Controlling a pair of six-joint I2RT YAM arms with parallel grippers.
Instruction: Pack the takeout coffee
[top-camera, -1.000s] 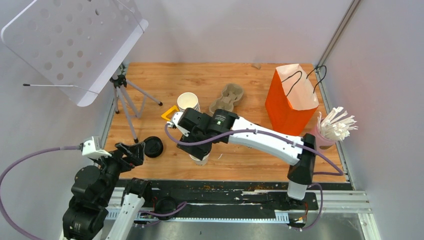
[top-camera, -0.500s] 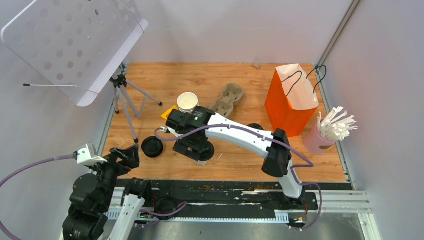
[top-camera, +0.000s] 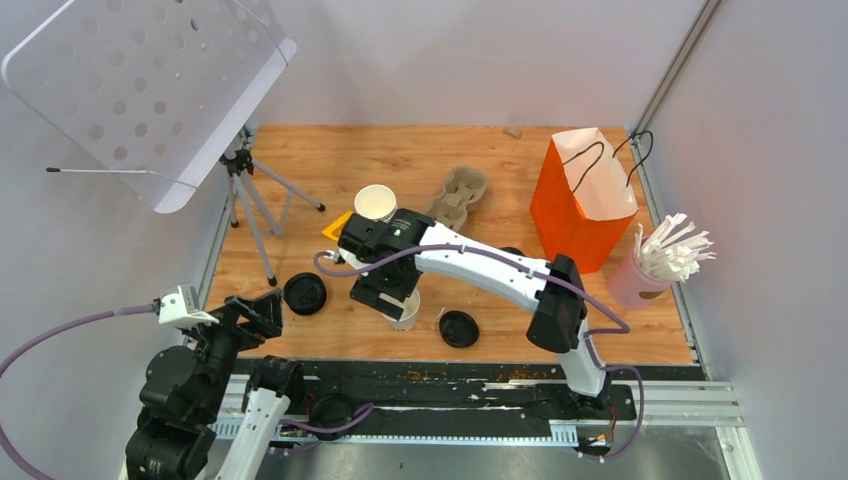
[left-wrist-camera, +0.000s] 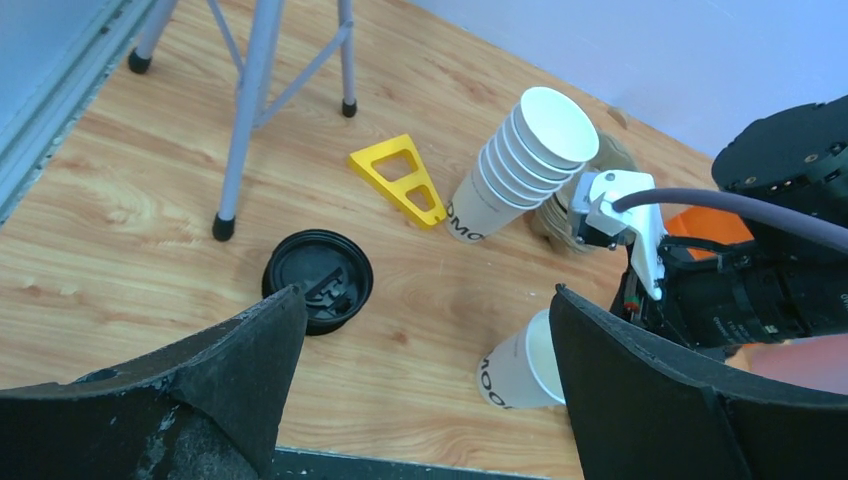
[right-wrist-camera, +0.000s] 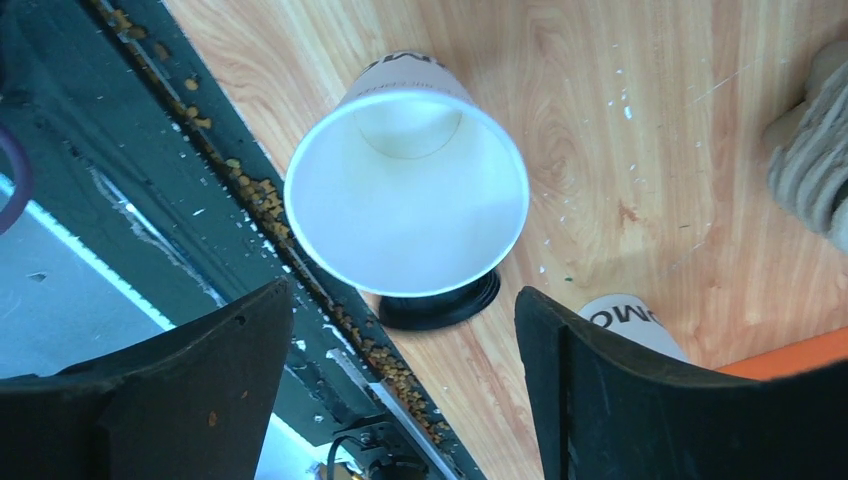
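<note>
While the cup (right-wrist-camera: 407, 190) stands without a lid near the lower middle of the surface (top-camera: 330, 160), the coffee is not ready to pack. Its mouth is open and it looks empty inside. A black lid (top-camera: 459, 328) lies flat just beside it, toward the lower right.

The right end effector (right-wrist-camera: 400, 292) hovers over the cup with its fingers spread wide, one on either side, and holds nothing. The left end effector (left-wrist-camera: 428, 300) is just as wide and just as empty at the lower left, facing a second lid (left-wrist-camera: 318, 290).

The main risk is the paper wall. A hard squeeze near the bare rim could push it out of round, and the lid would then seat badly or pop off. A low or off-centre descent could tip the cup or nudge it into the lid beside it, and that lid sits close to the surface's lower edge. The bag (top-camera: 580, 205) stands well apart at the upper right, so a loose lid could come off on the way there.
</note>
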